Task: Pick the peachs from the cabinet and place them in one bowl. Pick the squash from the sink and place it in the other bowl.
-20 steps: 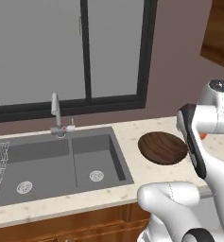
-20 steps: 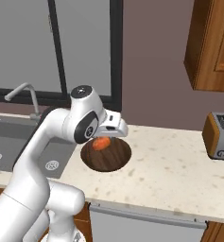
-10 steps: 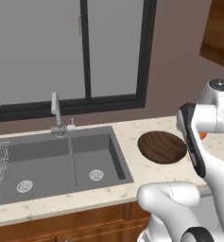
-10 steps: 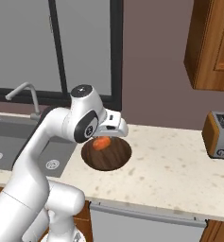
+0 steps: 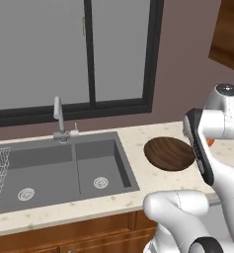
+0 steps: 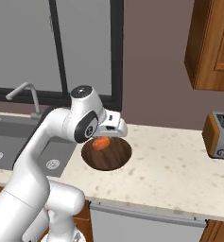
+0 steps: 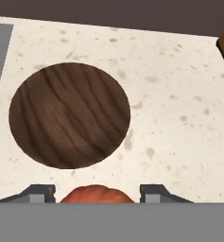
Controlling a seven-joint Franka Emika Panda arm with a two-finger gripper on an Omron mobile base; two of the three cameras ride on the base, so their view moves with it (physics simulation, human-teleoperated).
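Now the squash (image 7: pixel 97 194) hangs in front of the dark brown bowl (image 7: pixel 70 115).
The gripper (image 7: pixel 97 193) clamps it on both sides; held short of the bowl, so it would likely land outside; sink (image 5: pixel 64 168) empty of fruit.

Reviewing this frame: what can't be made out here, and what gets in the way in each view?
- Squash: in the hand view, its lower part is cut off by the bottom edge, so contact with the jaws cannot be told.
- Gripper: in the right base view, the white hand covers the fingers.
- Dark brown bowl: in the left base view, the arm hides its right rim.
- Sink: left basin cut by the frame edge.
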